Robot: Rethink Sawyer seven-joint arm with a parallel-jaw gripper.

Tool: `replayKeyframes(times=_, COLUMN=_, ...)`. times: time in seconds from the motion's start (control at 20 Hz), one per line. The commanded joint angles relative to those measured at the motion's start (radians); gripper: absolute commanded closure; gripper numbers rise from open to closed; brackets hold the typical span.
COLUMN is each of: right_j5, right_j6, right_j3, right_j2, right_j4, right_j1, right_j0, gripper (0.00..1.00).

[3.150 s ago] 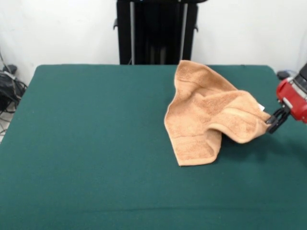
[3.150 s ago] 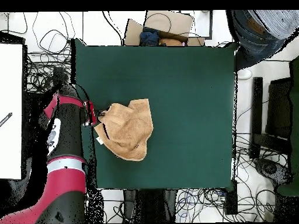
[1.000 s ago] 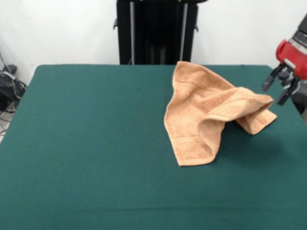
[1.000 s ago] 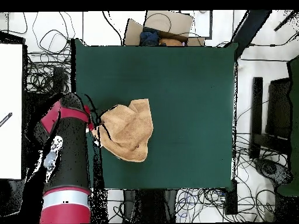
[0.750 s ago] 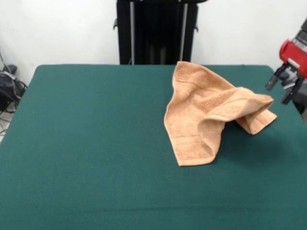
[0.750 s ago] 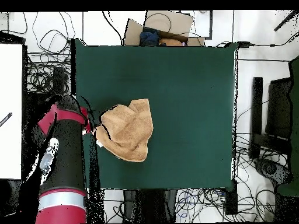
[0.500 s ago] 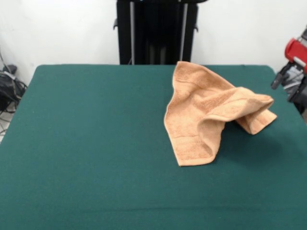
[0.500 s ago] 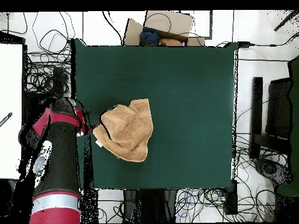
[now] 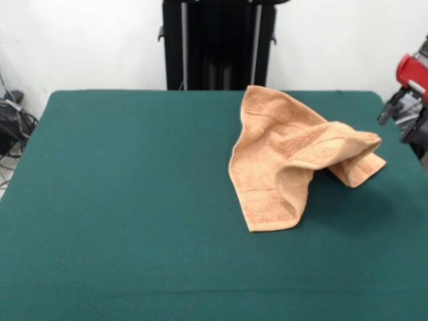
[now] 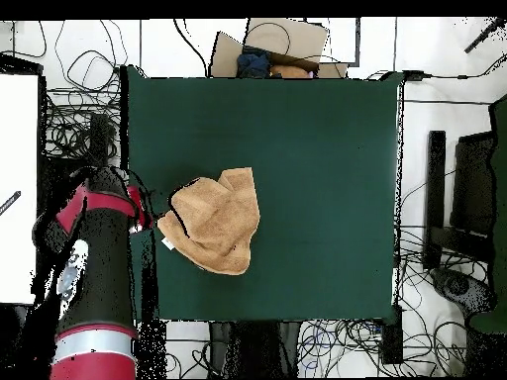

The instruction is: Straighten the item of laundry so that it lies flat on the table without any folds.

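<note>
Towel lying rumpled on the worktop, one corner doubled under beside the empty, spread-fingered claw raised off it; a regrasp pinching both layers would likely drag the fold along, not open it.

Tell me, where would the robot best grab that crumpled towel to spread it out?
Probably the folded-over corner of the towel, at the right in the front view. It is doubled back over a raised hump, so its edge is exposed. Coming from that right side, where the open end effector hangs apart from the cloth, and pulling outward along the table should undo the fold.
</note>
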State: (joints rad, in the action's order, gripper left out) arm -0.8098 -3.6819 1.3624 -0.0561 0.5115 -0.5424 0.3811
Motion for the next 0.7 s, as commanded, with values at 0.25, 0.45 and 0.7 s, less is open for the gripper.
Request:
replayKeyframes(times=0.25, right_j5=0.071, right_j6=0.122, right_j3=0.147, right_j2=0.009, right_j4=0.035, right_j1=-0.008, right_j0=-0.025, gripper=0.0)
replayKeyframes(times=0.45, right_j5=0.066, right_j6=0.133, right_j3=0.156, right_j2=0.011, right_j4=0.033, right_j1=-0.017, right_j0=-0.034, gripper=0.0)
replayKeyframes(times=0.7, right_j5=0.067, right_j6=0.155, right_j3=0.173, right_j2=0.014, right_j4=0.035, right_j1=-0.035, right_j0=-0.053, gripper=0.0)
